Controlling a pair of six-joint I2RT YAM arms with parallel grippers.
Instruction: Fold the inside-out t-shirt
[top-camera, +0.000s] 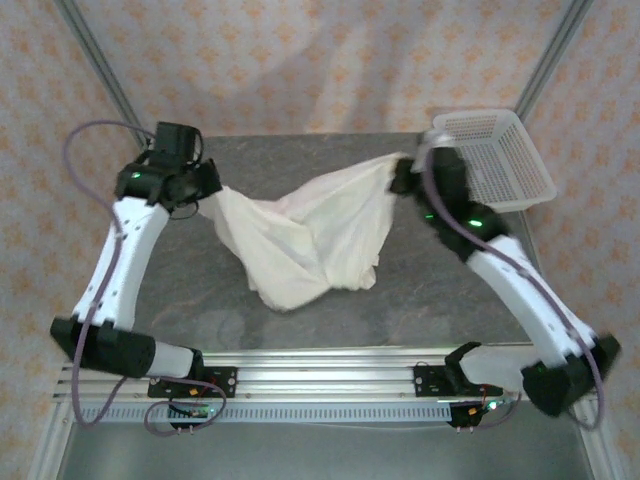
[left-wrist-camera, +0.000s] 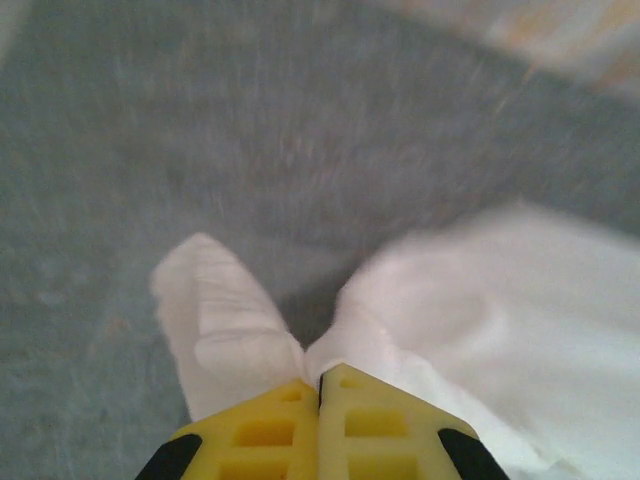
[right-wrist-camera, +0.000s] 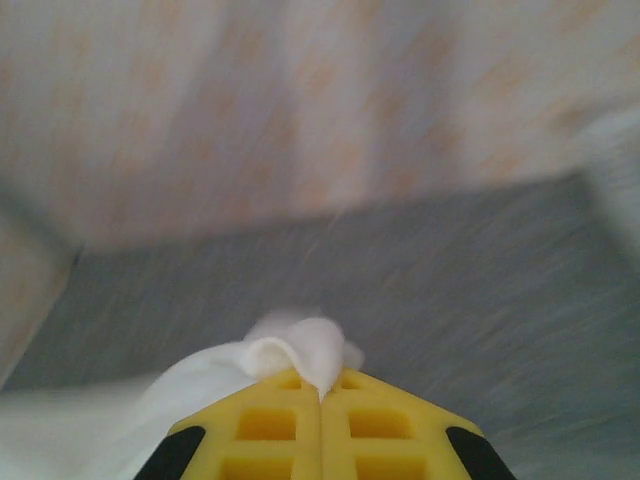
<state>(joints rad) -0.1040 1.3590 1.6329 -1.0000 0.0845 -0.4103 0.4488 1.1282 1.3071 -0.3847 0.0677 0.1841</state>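
we have the inside-out t-shirt (top-camera: 310, 240) strung between both arms across the middle of the overhead frame. our left hand (top-camera: 210, 188), at the upper left, is clenched on one edge of the cloth. in its wrist view the yellow fingers (left-wrist-camera: 270, 430) sit pressed together, with a small tuft of white fabric poking out past the tips. our right hand (top-camera: 402, 180), at the upper right, is clamped on the opposite edge, and its wrist view shows a little curl of cloth pinched at the fingertips (right-wrist-camera: 365, 405). between the two grips the shirt sags in a wrinkled drape, and its lower bulk seems to rest on the grey worktop (top-camera: 190, 290) at centre frame. the white mesh basket (top-camera: 505, 165) sits at the upper right corner of the worktop, just beside the right hand.

we judge this to be the spreading step, with no fold made yet. the main risk is how little cloth each hand holds. both bites look shallow, so a sharp pull apart could slip an edge free and drop that side into a heap. we cannot tell which parts of the shirt are held, so stretching may give a twisted, skewed sheet rather than a flat one. the right arm also works close to the basket, and a swing outward could knock it or drag fabric over its rim.
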